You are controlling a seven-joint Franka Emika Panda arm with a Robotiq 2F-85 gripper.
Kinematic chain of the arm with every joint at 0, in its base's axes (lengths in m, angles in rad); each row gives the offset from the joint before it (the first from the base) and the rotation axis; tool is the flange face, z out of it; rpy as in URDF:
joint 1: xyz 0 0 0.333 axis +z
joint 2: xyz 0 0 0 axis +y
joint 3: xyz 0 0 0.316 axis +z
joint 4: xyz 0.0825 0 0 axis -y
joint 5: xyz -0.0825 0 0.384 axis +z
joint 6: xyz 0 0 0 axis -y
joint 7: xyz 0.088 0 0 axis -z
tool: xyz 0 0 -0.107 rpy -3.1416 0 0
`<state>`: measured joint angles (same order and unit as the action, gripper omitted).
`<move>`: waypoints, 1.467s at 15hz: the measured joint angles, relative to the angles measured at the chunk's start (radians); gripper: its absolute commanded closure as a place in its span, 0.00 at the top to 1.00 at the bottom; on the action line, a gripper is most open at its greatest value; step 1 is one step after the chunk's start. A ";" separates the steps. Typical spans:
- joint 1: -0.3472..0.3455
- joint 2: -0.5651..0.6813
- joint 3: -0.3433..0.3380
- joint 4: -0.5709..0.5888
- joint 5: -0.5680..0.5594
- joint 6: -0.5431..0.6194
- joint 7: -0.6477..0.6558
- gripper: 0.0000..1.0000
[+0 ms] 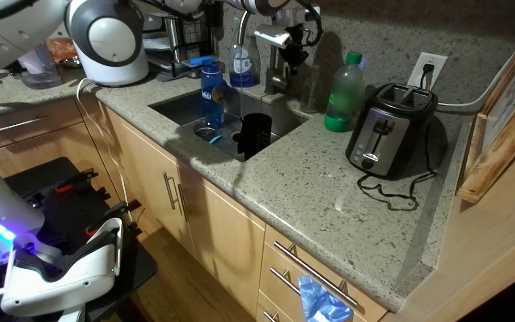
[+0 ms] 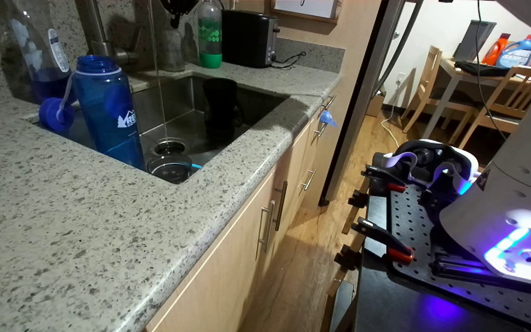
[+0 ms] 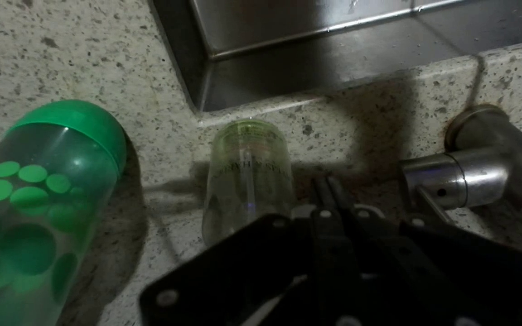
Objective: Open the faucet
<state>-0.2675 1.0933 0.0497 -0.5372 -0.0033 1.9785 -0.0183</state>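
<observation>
The faucet [image 3: 492, 167] is found at the back edge of the countertop [image 1: 315, 188], behind the sink [image 1: 286, 116], with its spout [image 1: 242, 29] arched high over the basin. A thin stream of water [image 2: 158, 80] is shown in both exterior views, falling close to the drain [image 2: 169, 146]. On that evidence the task is judged done in substance: the tap is open and water is delivered.

The gripper [image 3: 326, 181] is held low near the same back edge. Its fingers [image 3: 322, 197] are drawn together, and nothing is seen pinched between them. In the wrist view they are placed between the glass jar [image 3: 249, 181] and the lever [image 3: 435, 206]. Contact with the lever cannot be confirmed, its free end being masked by the gripper.

The green bottle [image 1: 342, 96] is noted upright farther along that edge, toward the back corner occupied by the toaster [image 1: 380, 129].

Outstanding: further opening is judged necessary only if a fuller flow is wanted. Otherwise the gripper is to be cleared, with the jar and lever left undisturbed.
</observation>
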 measured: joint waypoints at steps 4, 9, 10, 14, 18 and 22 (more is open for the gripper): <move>-0.007 0.009 -0.026 -0.015 -0.012 0.000 0.000 0.01; -0.024 0.009 -0.050 -0.027 -0.022 0.000 0.000 0.01; -0.026 0.009 -0.051 -0.028 -0.024 0.000 0.000 0.01; -0.021 0.006 -0.052 -0.038 -0.033 0.001 0.000 0.01; -0.011 -0.004 -0.052 -0.069 -0.044 0.003 0.000 0.01; -0.011 -0.025 -0.052 -0.134 -0.060 0.015 -0.013 0.01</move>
<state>-0.2790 1.0685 -0.0025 -0.6710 -0.0637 1.9931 -0.0310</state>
